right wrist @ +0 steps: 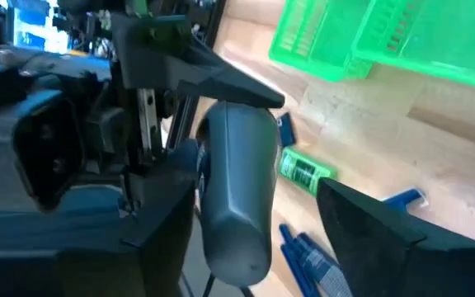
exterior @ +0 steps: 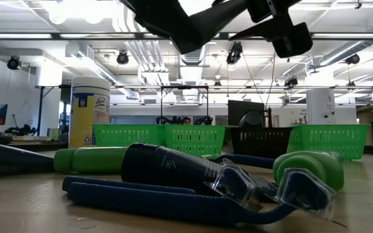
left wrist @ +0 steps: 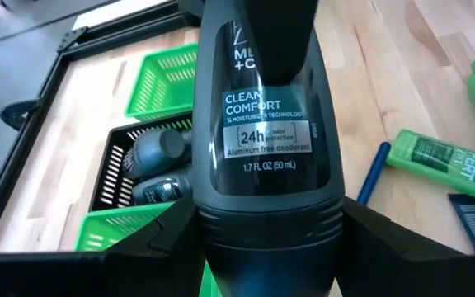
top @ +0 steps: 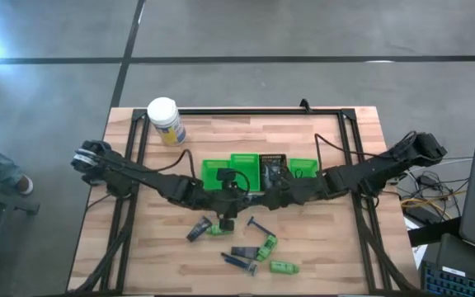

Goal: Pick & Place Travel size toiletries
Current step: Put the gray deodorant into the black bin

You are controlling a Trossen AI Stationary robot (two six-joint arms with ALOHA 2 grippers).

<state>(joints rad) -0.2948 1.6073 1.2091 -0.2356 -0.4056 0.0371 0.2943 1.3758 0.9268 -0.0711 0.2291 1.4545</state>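
Observation:
My left gripper [top: 225, 213] hovers at mid-table in front of the bins, shut on a dark grey deodorant bottle [left wrist: 266, 140]. My right gripper [right wrist: 270, 247] is open next to it. Its fingers stand on either side of the bottle's rounded free end [right wrist: 237, 247], and I cannot tell whether one touches. More toiletries lie flat on the table nearer the front edge: green bottles [top: 267, 245] [top: 283, 266], a dark tube [top: 198, 231] and blue-handled razors [top: 239, 262]. A black bin [left wrist: 118, 177] in the row holds grey bottles [left wrist: 157, 153]. My left gripper pinches the deodorant bottle between its two fingers at the ribbed cap end [left wrist: 262, 227], one finger [left wrist: 159, 239] on each side. The bottle reaches out past the fingertips, label facing the wrist camera. It is lifted clear of the table.
A row of green bins [top: 246, 169] with the black bin [top: 275, 169] among them sits mid-table. A white yellow-labelled canister [top: 165, 120] stands at the far left. Bare wood lies left and right of the scattered items. A dark frame [top: 246, 110] edges the table.

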